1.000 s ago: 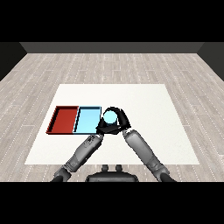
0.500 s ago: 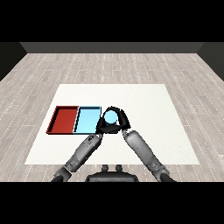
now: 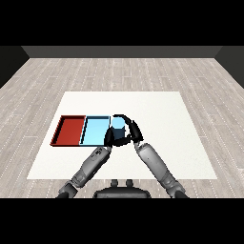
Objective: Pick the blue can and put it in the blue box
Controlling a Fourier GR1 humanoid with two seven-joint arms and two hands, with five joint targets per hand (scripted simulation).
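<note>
The white square table (image 3: 157, 109) carries a shallow red tray (image 3: 70, 131) near its left edge, and a light blue tray (image 3: 94, 132) lies touching it; the black right hand (image 3: 131, 131) curls round the pale blue can (image 3: 117, 125) at that tray's right rim; the left hand (image 3: 108, 139) sits below, fingers unclear. Picking looks done; placing inside remains.

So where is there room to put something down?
Bare table spreads right of the right hand and behind the trays. The red tray and blue tray look empty. It's crowded where both hands meet around the blue can.
</note>
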